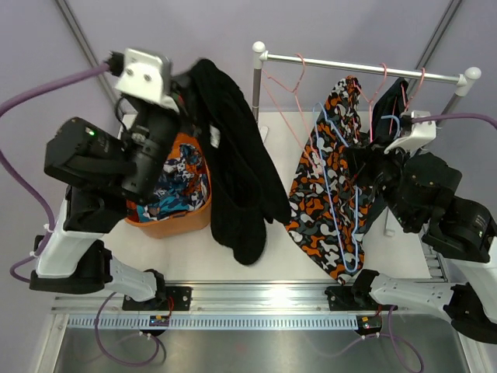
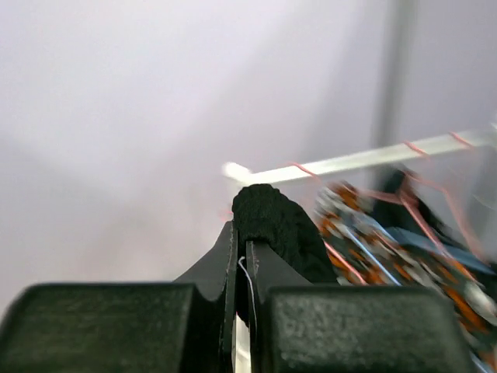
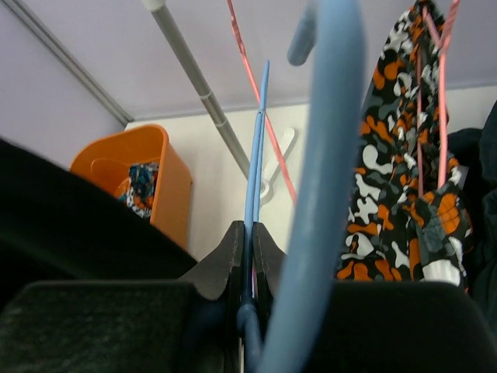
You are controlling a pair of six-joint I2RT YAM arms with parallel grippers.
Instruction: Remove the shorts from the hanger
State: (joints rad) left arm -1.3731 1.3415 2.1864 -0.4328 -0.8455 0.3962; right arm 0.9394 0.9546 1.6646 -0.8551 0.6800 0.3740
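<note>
Top external, left gripper (image 2: 240, 242) pinching limp black shorts (image 1: 241, 179), right gripper (image 3: 250, 235) clamping thin blue hanger (image 3: 322, 194)

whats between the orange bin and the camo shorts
The black shorts, pinched in the left hand, hang between orange bin and camo shorts, in the top view.

Walls (image 1: 194, 23): pale lilac, plain, evenly lit.
Struts (image 1: 78, 35): grey, slanting, far corners.
Bench (image 1: 186, 260): white.
Rack (image 1: 342, 66): white rail, far right.
Track (image 1: 256, 299): metal, near edge.
</note>
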